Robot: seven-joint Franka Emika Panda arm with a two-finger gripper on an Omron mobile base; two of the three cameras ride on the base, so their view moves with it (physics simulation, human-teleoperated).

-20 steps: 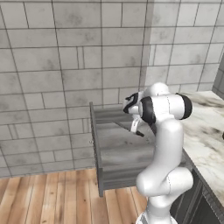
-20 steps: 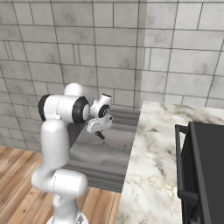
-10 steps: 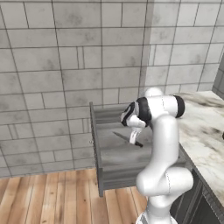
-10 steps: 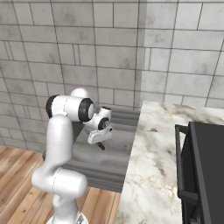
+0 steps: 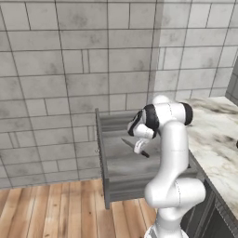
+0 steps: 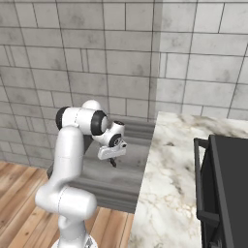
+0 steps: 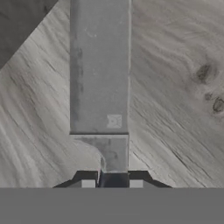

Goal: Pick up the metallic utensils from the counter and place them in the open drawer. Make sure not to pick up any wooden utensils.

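Observation:
My gripper (image 5: 140, 148) hangs low inside the open drawer (image 5: 120, 163), shut on a metallic knife (image 5: 128, 143) with a thin grey blade and a short black handle. From the right the gripper (image 6: 112, 158) sits just above the drawer floor (image 6: 110, 183), left of the white marble counter (image 6: 170, 184). In the hand view the knife blade (image 7: 99, 78) runs straight up from my gripper (image 7: 113, 180), close over the grey wood-grain drawer bottom (image 7: 175, 87). The wooden utensils are out of view.
A black stove (image 6: 228, 189) stands on the right end of the counter. A grey tiled wall (image 5: 69, 69) rises behind the drawer. Wooden floor (image 5: 56, 209) lies in front of the drawer's panelled front (image 5: 128, 188).
The arm has bent down and carried the knife from above the drawer's rim to low inside the drawer. The grip has stayed the same.

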